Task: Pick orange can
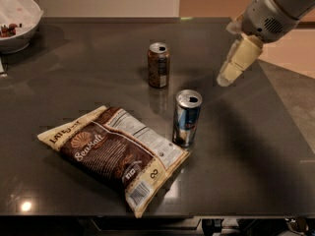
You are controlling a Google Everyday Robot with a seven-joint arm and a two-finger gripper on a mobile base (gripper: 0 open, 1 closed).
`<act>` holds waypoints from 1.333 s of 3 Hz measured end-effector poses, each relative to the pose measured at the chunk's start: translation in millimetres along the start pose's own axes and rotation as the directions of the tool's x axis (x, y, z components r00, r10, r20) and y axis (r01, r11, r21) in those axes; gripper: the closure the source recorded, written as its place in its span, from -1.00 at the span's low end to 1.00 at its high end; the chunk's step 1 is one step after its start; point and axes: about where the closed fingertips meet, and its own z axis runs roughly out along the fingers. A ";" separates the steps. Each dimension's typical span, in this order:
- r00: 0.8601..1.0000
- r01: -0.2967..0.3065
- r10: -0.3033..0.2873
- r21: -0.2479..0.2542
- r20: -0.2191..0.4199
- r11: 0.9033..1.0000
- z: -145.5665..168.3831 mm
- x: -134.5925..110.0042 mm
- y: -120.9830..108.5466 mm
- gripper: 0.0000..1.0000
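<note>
The orange can stands upright on the dark table, in the middle toward the back. It is short and brownish-orange with a silver top. My gripper hangs over the table to the right of the can, well apart from it and above the surface. Its cream fingers point down and to the left. Nothing is held in it.
A taller blue-and-silver can stands in front of the orange can, slightly right. A brown chip bag lies at the front left. A white bowl sits at the back left corner. The table's right edge runs diagonally.
</note>
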 end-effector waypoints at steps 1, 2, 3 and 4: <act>0.996 0.010 -0.007 -0.032 0.090 0.999 28.5 -33.0 -9.9 -1.00; 0.989 0.020 -0.009 -0.067 0.149 0.998 55.6 -61.4 -10.0 -1.00; 0.986 0.014 0.001 -0.086 0.168 0.996 81.5 -81.2 -9.1 -1.00; 0.983 -0.012 0.028 -0.093 0.180 0.996 99.6 -91.7 -12.2 -1.00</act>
